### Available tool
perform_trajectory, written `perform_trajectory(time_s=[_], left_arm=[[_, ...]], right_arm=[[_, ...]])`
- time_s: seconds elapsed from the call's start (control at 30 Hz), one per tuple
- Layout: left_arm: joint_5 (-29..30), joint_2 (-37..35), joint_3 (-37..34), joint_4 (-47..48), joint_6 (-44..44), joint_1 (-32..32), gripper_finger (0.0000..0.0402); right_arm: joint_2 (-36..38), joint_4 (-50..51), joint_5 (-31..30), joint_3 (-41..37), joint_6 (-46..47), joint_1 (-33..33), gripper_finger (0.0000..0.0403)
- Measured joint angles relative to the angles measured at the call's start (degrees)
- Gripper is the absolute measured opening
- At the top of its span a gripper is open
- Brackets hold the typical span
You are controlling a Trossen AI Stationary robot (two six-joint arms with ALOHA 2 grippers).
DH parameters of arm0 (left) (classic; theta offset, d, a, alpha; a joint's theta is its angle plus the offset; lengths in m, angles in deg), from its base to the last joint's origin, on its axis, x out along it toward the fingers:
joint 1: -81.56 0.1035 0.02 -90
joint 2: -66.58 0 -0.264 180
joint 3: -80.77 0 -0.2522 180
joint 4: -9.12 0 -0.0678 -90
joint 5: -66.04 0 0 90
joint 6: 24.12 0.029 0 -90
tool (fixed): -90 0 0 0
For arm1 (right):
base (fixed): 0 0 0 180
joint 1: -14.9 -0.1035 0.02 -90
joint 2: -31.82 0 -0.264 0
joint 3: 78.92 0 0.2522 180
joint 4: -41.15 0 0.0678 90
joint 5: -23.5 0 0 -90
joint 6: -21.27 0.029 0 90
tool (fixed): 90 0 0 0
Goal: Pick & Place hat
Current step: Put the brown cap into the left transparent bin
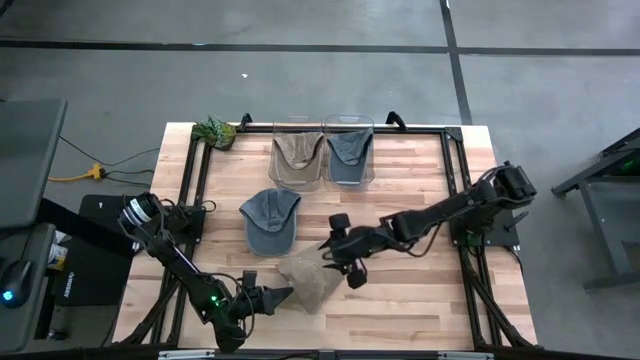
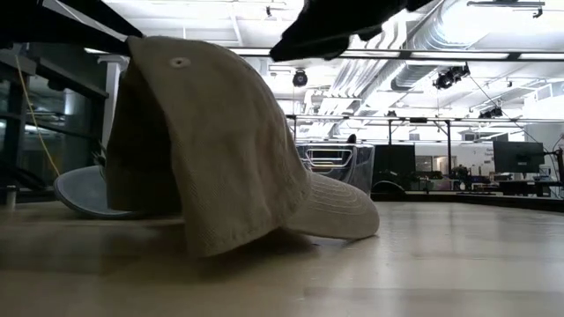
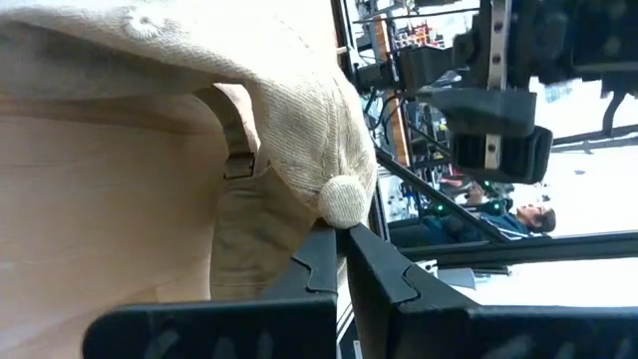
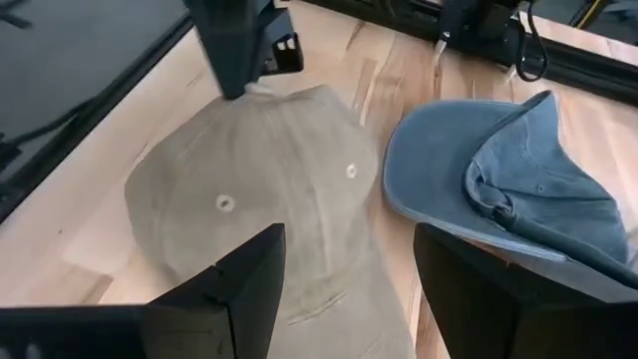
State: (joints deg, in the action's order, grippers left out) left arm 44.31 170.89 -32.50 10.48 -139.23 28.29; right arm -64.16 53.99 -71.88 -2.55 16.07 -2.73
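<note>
The crumpled tan fabric cap (image 1: pixel 309 280) lies on the pale wooden plank table (image 1: pixel 420 290) near its front edge, bare boards open toward the front right corner. The left pincer (image 1: pixel 284 295) is clamped on the cap's crown edge; its wrist view shows the fingers (image 3: pixel 321 261) pinched together beneath the top button. The right pincer (image 1: pixel 343 268) hovers spread wide just beside the cap. A blue denim cap (image 4: pixel 518 189) lies nearby, brim almost touching.

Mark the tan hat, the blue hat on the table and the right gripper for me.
tan hat (image 4: pixel 269 189), right wrist view, on its crown
blue hat (image 4: pixel 449 170), right wrist view, on its brim
right gripper (image 1: pixel 342 268), high view, between its open fingers
</note>
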Motion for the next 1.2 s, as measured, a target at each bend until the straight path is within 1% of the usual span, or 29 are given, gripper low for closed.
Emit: perform_trajectory(time_s=[0.2,0.37,0.6,0.73,0.87,1.0,1.1,1.2], left_arm=[[-0.44,0.00,0.00,-0.04,-0.02,0.00,0.0000],[-1.43,0.00,0.00,-0.06,-0.17,0.00,0.0000],[-2.45,0.00,0.00,-0.02,-0.20,0.00,0.0000],[-3.39,0.00,0.00,0.01,-0.20,0.01,0.0000],[-4.01,0.00,0.00,0.00,-0.20,0.02,0.0000],[-4.33,0.00,0.00,-0.07,-0.21,0.02,0.0000],[-4.48,0.00,0.00,-0.09,-0.22,0.02,0.0000],[-4.46,0.00,0.00,-0.09,-0.20,0.02,0.0000]], right_arm=[[-2.71,-3.92,7.98,0.00,-0.27,2.70,0.0217],[-4.75,-4.95,12.24,0.00,-1.42,3.06,0.0217],[-8.39,-9.23,15.75,0.00,-2.12,3.42,0.0217],[-10.19,-10.96,16.31,0.00,-2.76,3.51,0.0217],[-11.15,-13.46,18.62,0.00,-2.50,3.87,0.0217],[-11.39,-13.89,19.35,0.02,-2.48,4.14,0.0217],[-11.39,-13.92,19.57,0.02,-2.41,4.47,0.0209],[-11.39,-13.90,20.89,0.02,-2.35,4.61,0.0192]])
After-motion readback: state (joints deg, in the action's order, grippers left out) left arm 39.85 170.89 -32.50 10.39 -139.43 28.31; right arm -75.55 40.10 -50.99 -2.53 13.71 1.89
